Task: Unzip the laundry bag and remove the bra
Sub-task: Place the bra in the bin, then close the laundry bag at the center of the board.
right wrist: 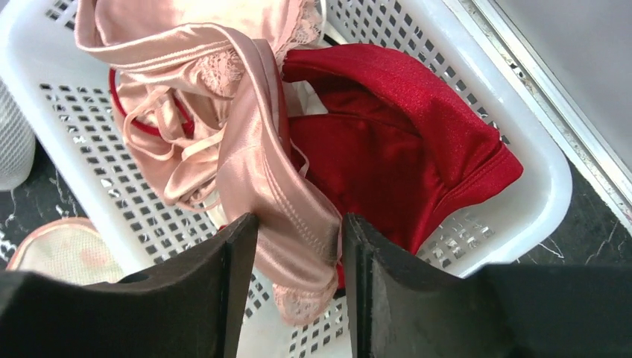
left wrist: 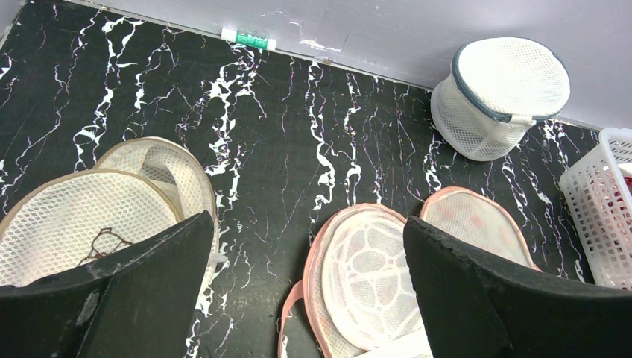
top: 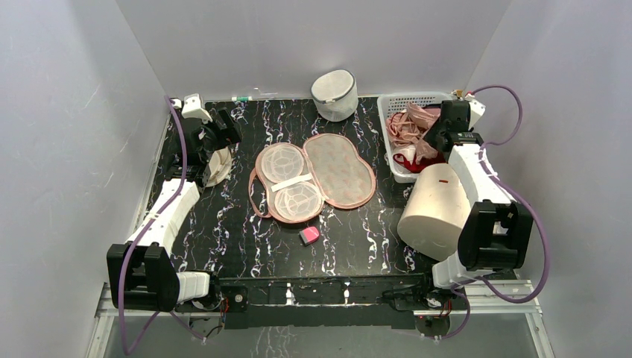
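The overhead view shows the whole laundry bag [top: 317, 179] unzipped and spread flat at table centre, peanut-shaped and pink-edged. The right wrist view adds detail: the bra [right wrist: 253, 149], glossy pink satin with lace trim, lies in the white perforated basket [right wrist: 74, 134] against a dark red garment [right wrist: 387, 142]. The right gripper [right wrist: 299, 224] straddles a satin fold; whether it is gripping cannot be determined. The left gripper [left wrist: 307, 221] is spread wide, holding nothing.

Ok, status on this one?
Left pincer open, empty. Right pincer over white basket, bra between its jaws, grip unclear. Laundry bag unzipped, lying open. Nothing blocking.
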Controlling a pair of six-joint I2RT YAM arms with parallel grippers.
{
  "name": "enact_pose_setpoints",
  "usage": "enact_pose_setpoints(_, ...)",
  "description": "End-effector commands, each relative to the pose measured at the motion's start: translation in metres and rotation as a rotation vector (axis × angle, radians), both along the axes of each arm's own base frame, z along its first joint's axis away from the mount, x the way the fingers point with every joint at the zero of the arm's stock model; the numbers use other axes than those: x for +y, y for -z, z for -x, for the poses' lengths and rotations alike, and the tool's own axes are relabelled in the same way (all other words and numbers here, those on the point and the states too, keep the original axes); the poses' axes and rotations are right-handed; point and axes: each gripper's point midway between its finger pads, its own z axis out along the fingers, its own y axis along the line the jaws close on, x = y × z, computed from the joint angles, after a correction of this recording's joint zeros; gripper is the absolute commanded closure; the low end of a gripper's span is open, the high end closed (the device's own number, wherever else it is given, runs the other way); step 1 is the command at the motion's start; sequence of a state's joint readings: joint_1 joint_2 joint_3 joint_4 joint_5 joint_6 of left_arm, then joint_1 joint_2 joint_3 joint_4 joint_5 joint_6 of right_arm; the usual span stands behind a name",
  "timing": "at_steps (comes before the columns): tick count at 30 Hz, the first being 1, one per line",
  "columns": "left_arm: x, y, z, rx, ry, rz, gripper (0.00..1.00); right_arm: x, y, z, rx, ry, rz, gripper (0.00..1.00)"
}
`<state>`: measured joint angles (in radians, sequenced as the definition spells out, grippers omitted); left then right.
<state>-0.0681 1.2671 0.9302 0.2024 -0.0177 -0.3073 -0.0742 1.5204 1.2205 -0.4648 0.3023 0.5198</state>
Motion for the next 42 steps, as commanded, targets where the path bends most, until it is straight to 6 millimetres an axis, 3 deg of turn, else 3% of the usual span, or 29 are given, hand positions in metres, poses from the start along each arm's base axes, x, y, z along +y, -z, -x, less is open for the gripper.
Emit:
enact_pose_setpoints(1, 0.000, -0.022, 0.001, -0.064, 0.004, 0.011, 0.02, 0.013, -0.062, -0.004, -0.159, -0.084, 0.020, 0.50)
enact_pose_setpoints(4, -0.001, -0.022, 0.001, -0.064, 0.008, 0.013, 0.02, 0.027, -0.086, -0.004, -0.176, -0.129, 0.070, 0.35)
enact_pose_setpoints(8, -0.001, -0.020, 0.000, -0.059, 0.011, 0.012, 0.02, 0.070, -0.114, -0.001, -0.188, -0.204, 0.186, 0.21)
enact_pose_setpoints(12, 0.000, -0.018, 0.000, -0.054, 0.006, 0.007, 0.02, 0.135, -0.124, 0.003, -0.198, -0.381, 0.256, 0.15)
enact_pose_setpoints(14, 0.000, -0.018, 0.000, -0.054, 0.005, 0.005, 0.01, 0.184, -0.110, 0.007, -0.173, -0.551, 0.237, 0.15)
enact_pose_setpoints(17, 0.000, -0.017, -0.001, -0.051, 0.005, 0.003, 0.02, 0.242, -0.072, 0.020, -0.093, -0.756, 0.220, 0.18)
enact_pose_setpoints(20, 0.000, -0.013, -0.001, -0.043, 0.006, 0.000, 0.02, 0.271, -0.031, 0.032, -0.022, -0.871, 0.207, 0.25)
enact_pose_setpoints(25, -0.001, -0.009, -0.002, -0.032, 0.011, -0.001, 0.02, 0.267, 0.011, 0.029, 0.060, -0.830, 0.191, 0.46)
enact_pose_setpoints(32, -0.004, -0.008, -0.003, -0.029, 0.019, 0.006, 0.02, 0.242, 0.050, 0.001, 0.177, -0.765, 0.130, 0.58)
enact_pose_setpoints(36, -0.004, -0.008, -0.003, -0.030, 0.021, 0.006, 0.02, 0.236, 0.068, -0.018, 0.228, -0.786, 0.103, 0.59)
enact_pose_setpoints(42, -0.003, -0.008, -0.003, -0.029, 0.019, 0.002, 0.02, 0.212, 0.088, -0.041, 0.294, -0.769, 0.128, 0.52)
